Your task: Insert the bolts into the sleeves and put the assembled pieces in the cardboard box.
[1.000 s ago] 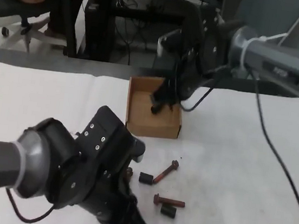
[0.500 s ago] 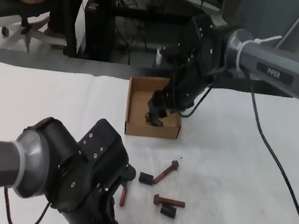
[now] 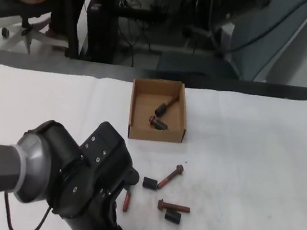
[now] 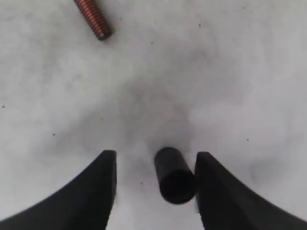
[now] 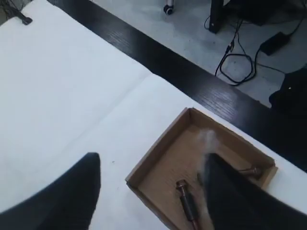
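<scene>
White cloth (image 3: pixel 249 160) covers the bench, where we see the left gripper (image 4: pixel 156 155) spread around a black sleeve (image 4: pixel 175 178) and the right gripper (image 5: pixel 151 163) spread above the cardboard box (image 3: pixel 157 132), upper centre of the high view.
</scene>
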You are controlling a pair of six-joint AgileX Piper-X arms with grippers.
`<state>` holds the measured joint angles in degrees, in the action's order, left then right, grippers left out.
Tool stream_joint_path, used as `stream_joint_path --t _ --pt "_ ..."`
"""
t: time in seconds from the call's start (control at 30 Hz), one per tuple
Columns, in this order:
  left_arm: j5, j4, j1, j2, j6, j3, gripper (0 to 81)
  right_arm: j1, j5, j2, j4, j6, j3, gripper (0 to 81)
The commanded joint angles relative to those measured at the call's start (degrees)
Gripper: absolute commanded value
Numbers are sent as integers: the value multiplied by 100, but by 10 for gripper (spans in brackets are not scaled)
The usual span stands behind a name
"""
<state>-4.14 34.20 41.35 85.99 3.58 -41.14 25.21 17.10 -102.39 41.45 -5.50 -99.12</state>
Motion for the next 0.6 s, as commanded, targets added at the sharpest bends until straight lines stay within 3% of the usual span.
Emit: stream_joint_path --t 0.0,0.4,0.57 --pt "108 -106 -11 -75 231 -54 482 -14 81 275 -20 -72 -42 575" --pt "270 -761 -24 360 518 -54 472 -14 227 410 68 -103 -21 575" --pt "-536 -184 -11 258 163 -72 472 -14 227 410 164 -175 -8 575"
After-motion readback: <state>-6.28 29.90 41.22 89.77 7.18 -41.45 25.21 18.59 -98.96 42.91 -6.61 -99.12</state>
